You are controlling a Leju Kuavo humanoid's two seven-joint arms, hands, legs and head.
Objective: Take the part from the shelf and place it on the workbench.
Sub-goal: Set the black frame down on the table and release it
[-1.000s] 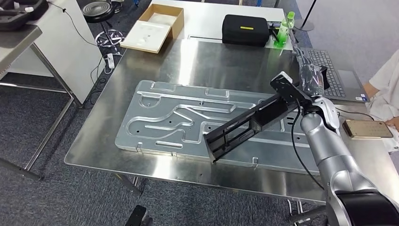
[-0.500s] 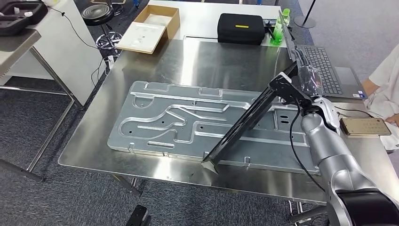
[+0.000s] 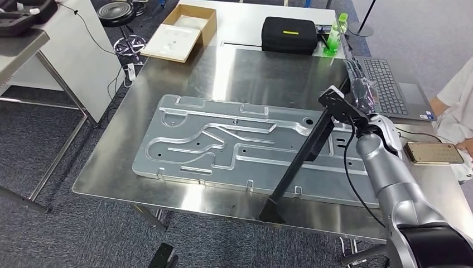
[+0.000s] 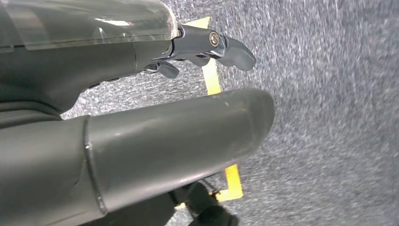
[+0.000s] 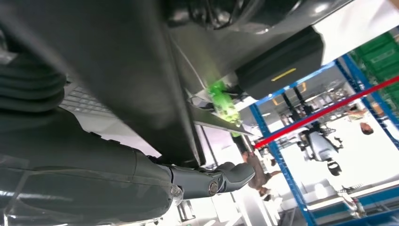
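Right, from the head view I see my right hand [image 3: 361, 96] closed around the upper end of the long black part [image 3: 304, 153], above the far right area of the steel workbench [image 3: 111, 167]. The part slopes steeply down from the hand toward me, crossing over the big machined aluminium plate [image 3: 223, 142] that lies flat on the bench. Its lower end sits at the near edge of the bench, just past the plate's front rim; I cannot tell whether that tip is touching the steel or hanging a little over the edge. In the right wrist view the part [image 5: 117, 70] appears as a broad dark slab right beside the hand [image 5: 141, 183], with grey fingers [image 5: 230, 174] curled under it.

My left hand [image 4: 141, 66] hangs low over grey carpet [image 4: 329, 117] with yellow tape marks [image 4: 211, 80]. It holds nothing, and the fingers [image 4: 230, 49] I can see are apart, with the thick thumb [image 4: 188, 136] stretched out beside them.

Beyond the plate, at the back of the scene, sit a black case [image 3: 290, 34], a green bottle [image 3: 336, 34] and an open cardboard box [image 3: 184, 32] on a white table. A laptop [image 3: 396, 89] rests on the right, near a phone [image 3: 434, 152] and a person's white sleeve [image 3: 457, 106].
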